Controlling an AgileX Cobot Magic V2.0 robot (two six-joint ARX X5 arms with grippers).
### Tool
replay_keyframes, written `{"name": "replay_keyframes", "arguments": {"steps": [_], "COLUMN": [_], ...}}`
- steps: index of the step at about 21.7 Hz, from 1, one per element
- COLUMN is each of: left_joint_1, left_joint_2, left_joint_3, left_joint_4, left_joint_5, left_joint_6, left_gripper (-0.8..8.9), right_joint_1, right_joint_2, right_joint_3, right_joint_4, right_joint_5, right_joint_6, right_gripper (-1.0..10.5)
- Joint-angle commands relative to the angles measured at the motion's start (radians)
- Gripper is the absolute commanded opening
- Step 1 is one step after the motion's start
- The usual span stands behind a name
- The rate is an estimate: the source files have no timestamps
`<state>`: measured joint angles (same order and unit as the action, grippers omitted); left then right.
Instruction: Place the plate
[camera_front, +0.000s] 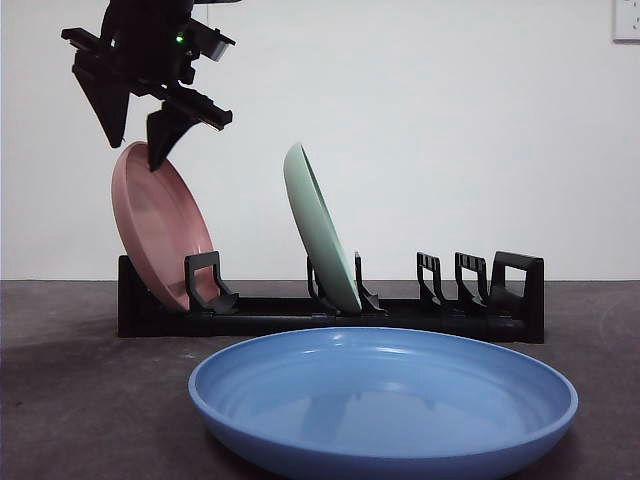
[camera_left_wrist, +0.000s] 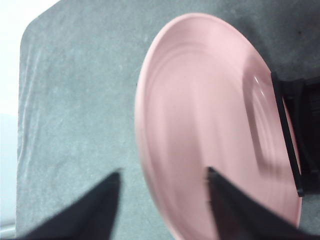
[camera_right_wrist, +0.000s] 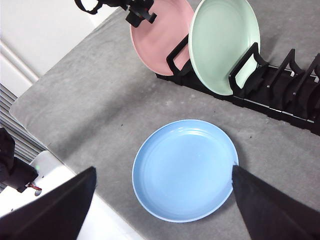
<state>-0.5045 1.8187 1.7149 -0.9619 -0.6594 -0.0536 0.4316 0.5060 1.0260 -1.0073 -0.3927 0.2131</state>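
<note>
Pink plate (camera_front: 160, 230) sits in rack (camera_front: 330, 315) at left end, green plate (camera_front: 322, 228) mid-rack, L gripper (camera_front: 140, 135) jaws half open, closing at pink's rim, blue plate (camera_front: 383, 405) flat on near table, R gripper (camera_right_wrist: 165, 200) wide above it, so blue's prob left.

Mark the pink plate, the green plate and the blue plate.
pink plate (camera_front: 158, 230), front view, middle of its face.
green plate (camera_right_wrist: 220, 42), right wrist view, centre of its face.
blue plate (camera_right_wrist: 184, 169), right wrist view, centre of its well.
</note>
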Motion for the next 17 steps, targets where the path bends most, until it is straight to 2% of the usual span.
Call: {"name": "replay_keyframes", "arguments": {"steps": [1,8,9,17], "left_joint_1": [-0.007,-0.007,-0.007,-0.007], "left_joint_2": [0.021,0.021,0.021,0.02], "left_joint_3": [0.032,0.032,0.032,0.061], "left_joint_4": [0.003,-0.01,-0.011,-0.014], "left_joint_5": [-0.01,-0.01,-0.01,-0.033], "left_joint_6": [-0.018,-0.041,-0.041,-0.017], "left_gripper": [1.13,0.46,0.03,0.04], "right_joint_1": [0.004,0.004,0.004,0.005], "right_joint_2": [0.002,0.002,0.002,0.002], "right_joint_3": [0.017,0.017,0.017,0.017], "right_joint_4": [0.014,0.02,0.02,0.02], "right_joint_5": [0.0,0.0,0.0,0.0], "right_joint_6": [-0.012,-0.012,-0.012,-0.012], "right_gripper": [4.3,4.3,4.3,4.3]}}
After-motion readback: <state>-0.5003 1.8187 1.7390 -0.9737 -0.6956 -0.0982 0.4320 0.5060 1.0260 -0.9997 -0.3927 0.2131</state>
